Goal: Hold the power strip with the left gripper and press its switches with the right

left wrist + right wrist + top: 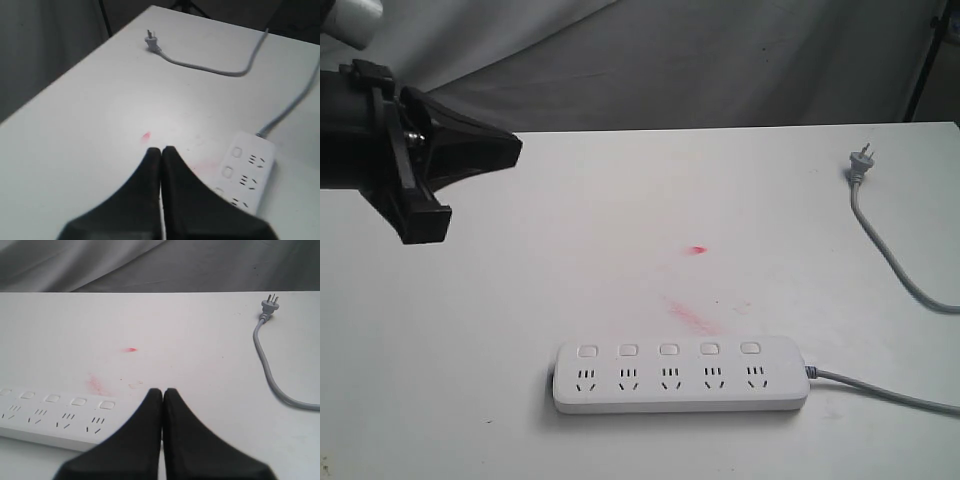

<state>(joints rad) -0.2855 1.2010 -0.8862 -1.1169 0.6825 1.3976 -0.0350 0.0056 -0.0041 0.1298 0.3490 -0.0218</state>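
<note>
The white power strip (680, 377) lies flat near the table's front edge, its row of square switches (668, 350) above the sockets and its grey cord (885, 390) leaving the right end. My left gripper (510, 150) hovers high at the far left, well away from the strip, its jaws shut on nothing. In the left wrist view the power strip (247, 172) shows far off to the lower right. My right gripper (163, 391) is shut and empty, next to the strip's (55, 420) cord end; the exterior view does not show it.
The grey plug (860, 163) lies at the table's back right, its cord curving off the right edge. Red smears (692, 315) mark the tabletop behind the strip. Grey cloth hangs behind the table's far edge.
</note>
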